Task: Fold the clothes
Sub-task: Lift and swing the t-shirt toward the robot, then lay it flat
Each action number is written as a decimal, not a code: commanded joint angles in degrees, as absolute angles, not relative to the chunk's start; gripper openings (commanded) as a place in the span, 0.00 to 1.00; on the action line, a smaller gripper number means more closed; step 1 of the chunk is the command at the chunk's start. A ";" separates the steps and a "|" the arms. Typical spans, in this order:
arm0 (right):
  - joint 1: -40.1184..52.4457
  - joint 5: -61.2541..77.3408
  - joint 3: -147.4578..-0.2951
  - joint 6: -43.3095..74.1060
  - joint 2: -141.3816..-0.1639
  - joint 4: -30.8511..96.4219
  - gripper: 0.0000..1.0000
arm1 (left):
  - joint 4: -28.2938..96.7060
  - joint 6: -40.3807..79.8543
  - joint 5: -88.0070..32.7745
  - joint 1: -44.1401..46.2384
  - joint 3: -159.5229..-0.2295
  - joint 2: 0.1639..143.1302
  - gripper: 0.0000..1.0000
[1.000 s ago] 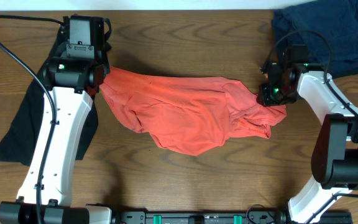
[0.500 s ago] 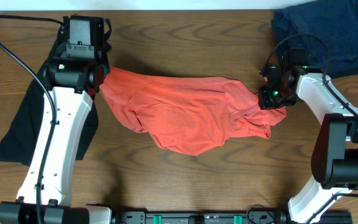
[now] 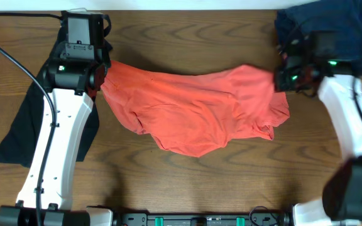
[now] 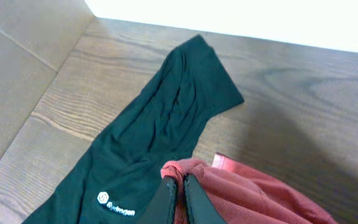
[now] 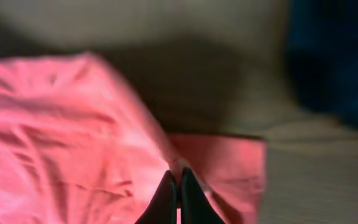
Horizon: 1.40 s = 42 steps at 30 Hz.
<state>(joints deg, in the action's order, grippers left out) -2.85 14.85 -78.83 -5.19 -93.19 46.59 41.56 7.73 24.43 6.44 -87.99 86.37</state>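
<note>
The left gripper [image 4: 180, 183] and right gripper [image 5: 174, 180] are both clamping one red T-shirt [image 3: 193, 113]; one black shirt [image 4: 148, 143] and one blue cloth [image 3: 332, 25] are lying nearby.

T-shirt [image 3: 193, 116] lies mid-table [image 3: 187, 44], left gripper [image 3: 99, 78] at one end, right gripper [image 3: 280, 78] at the other — second shirt [image 3: 24, 125] far left, third garment [image 3: 332, 31] behind right.

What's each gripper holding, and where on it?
Both hold the coral-red T-shirt: the left gripper pinches a bunched edge at its end near the black shirt, the right gripper pinches the opposite end.
</note>
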 commanded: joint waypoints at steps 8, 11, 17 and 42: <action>-9.37 14.81 -79.94 -4.89 -75.22 51.03 0.01 | 39.31 8.45 26.17 6.17 -88.42 76.49 0.06; -11.16 14.81 -79.94 -4.89 -69.89 51.27 0.01 | 39.33 8.47 25.10 6.17 -88.42 72.53 0.06; -13.87 12.75 -80.36 -5.48 -61.21 51.51 0.01 | 40.51 8.45 22.52 6.17 -88.42 63.66 0.06; -18.04 5.32 -112.18 -7.38 -52.29 70.48 0.01 | 41.12 6.22 20.47 6.17 -103.53 37.67 0.06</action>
<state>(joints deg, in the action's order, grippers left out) -17.45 6.96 -110.04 -6.72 -52.05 70.02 42.11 7.62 21.74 6.42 -99.68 37.87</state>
